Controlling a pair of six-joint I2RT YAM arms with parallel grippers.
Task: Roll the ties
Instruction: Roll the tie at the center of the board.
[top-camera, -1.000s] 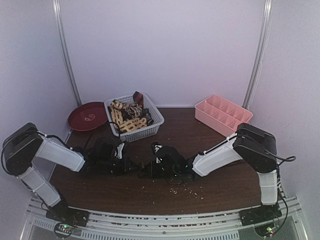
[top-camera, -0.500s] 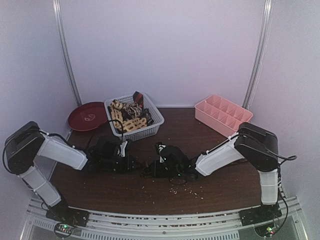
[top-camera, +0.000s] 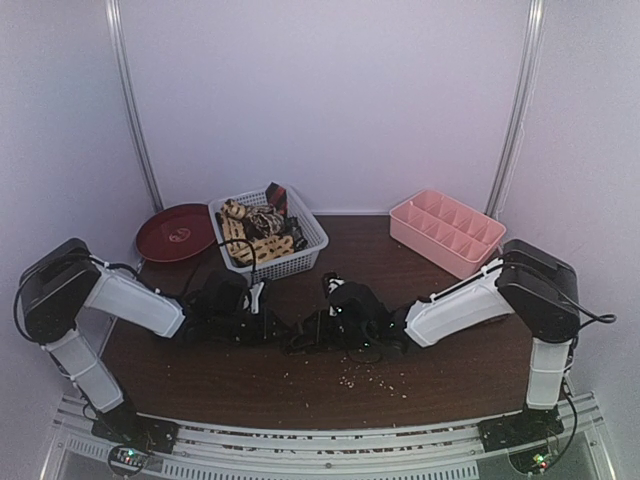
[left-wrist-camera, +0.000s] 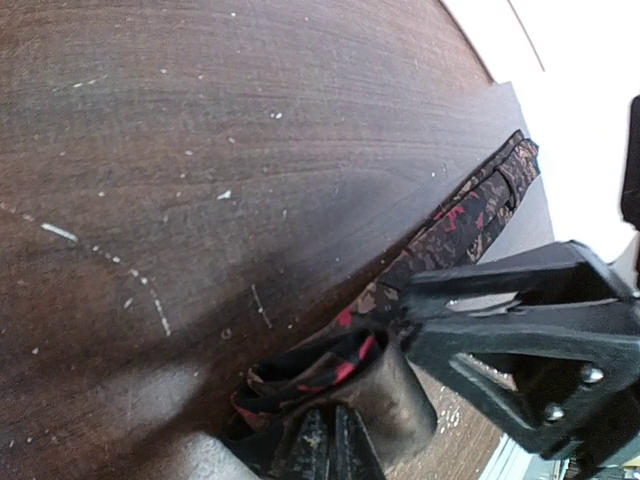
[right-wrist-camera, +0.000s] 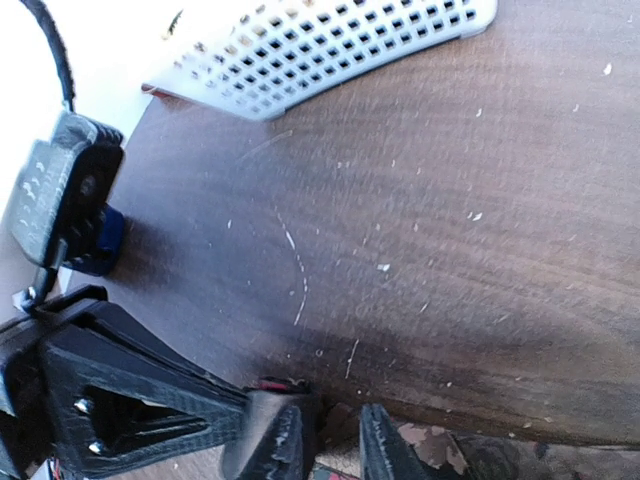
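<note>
Table (top-camera: 300, 385): dark wood, both arms low at centre
Tie (left-wrist-camera: 470, 210): dark, red-flecked, lying flat, long axis from left jaws toward right arm
Left gripper (left-wrist-camera: 330, 452): clamped on tie's bunched end
Right gripper (right-wrist-camera: 325, 440): slightly parted, beside tie

No readable text, label or number anywhere; pale mark on red plate (top-camera: 160, 238) too small to read.

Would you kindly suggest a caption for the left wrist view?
Left gripper closed on the bunched end of a dark, red-patterned tie that lies stretched across the brown table.
</note>
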